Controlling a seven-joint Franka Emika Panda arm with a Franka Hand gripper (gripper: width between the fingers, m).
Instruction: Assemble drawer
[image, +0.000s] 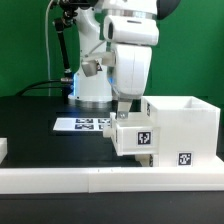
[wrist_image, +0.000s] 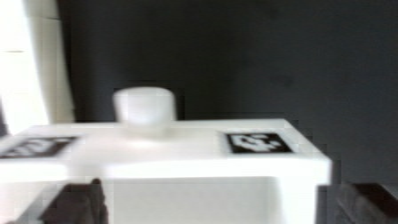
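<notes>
**benchrat:** So where's the drawer at in this shot?

**panda_fan:** The big open white box (image: 180, 128) sits on the black table (image: 30, 115) toward the exterior view's right, open side up, pushed up against the white rail (image: 100, 180) that runs along the near edge. My guess is the rail acts as a stop so the box can't slide while parts get pushed into it.

**benchrat:** And the smaller block the arm is over?

**panda_fan:** That's a small white tagged part (image: 135, 138), touching the box's side that faces the exterior view's left. It's got a marker tag on the front face, plus two more on its end face in the wrist view, with a short white knob (wrist_image: 144, 108) sticking out sideways between them. Looks like a drawer piece being lined up with the box, though I can't tell if it's actually seated in or just butted against it.

**benchrat:** Is the gripper holding it?

**panda_fan:** The gripper (image: 127, 108) comes straight down onto the top of that part. In the wrist view the fingers (wrist_image: 71, 202) are dark blurs low in the view, apart, one over the part's inside and one beyond its side wall. Whether they're actually pressing on it, I can't tell. A straddle like that makes sense for steering it sideways without tipping.

**benchrat:** The flat thing behind?

**panda_fan:** Just the marker board (image: 82, 124), lying flat, well out of the way.
</notes>
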